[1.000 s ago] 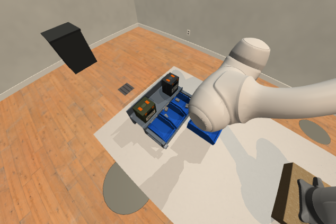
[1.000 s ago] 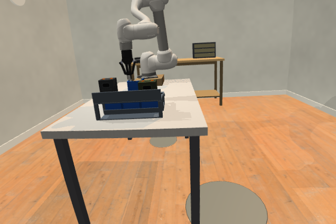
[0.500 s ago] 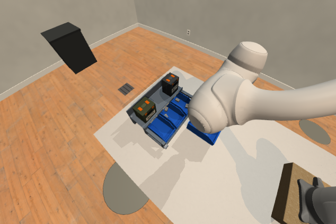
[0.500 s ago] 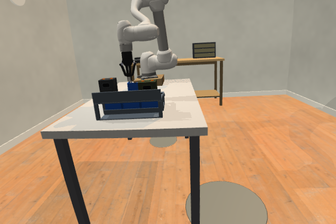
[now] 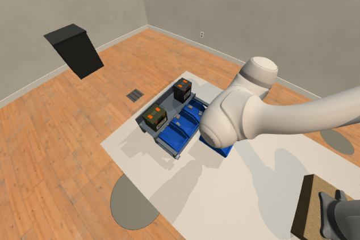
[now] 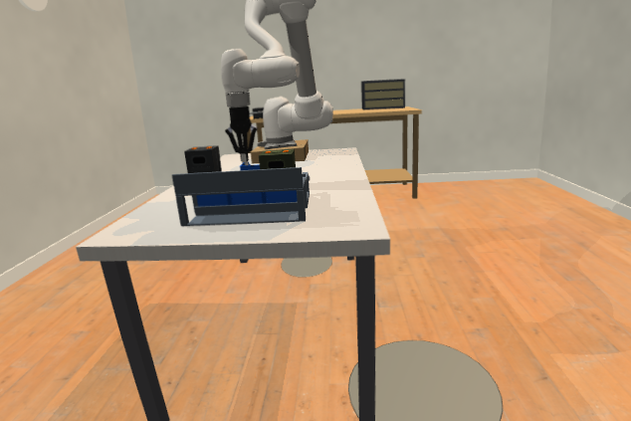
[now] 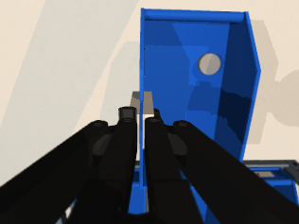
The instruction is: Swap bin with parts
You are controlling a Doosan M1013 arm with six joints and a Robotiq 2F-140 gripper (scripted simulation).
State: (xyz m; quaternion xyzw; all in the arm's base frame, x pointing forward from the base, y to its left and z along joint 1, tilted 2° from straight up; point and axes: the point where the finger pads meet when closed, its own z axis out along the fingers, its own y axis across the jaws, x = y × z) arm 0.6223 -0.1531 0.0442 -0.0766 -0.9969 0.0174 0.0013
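My gripper (image 6: 244,157) (image 7: 142,104) is shut on the side wall of a blue open bin (image 5: 224,150) (image 6: 249,166) (image 7: 170,75), which hangs above the table (image 5: 203,196) (image 6: 335,222) in front of the shelf (image 5: 166,148) (image 6: 234,182). A grey disc (image 7: 209,63) shows inside this bin; the fingers hide part of its inside. In the top view the arm hides the gripper. Three blue bins fill the shelf's lower level. The front-left one (image 5: 172,138) looks empty. The middle one (image 5: 190,123) and the far one (image 5: 198,104) have small grey pieces in or beside them.
A dark green box (image 5: 154,115) (image 6: 278,158) and a black box (image 5: 181,89) (image 6: 202,159) stand on the shelf's upper board, above and behind the bins. The robot's wooden base block (image 5: 308,211) stands at the other end of the table.
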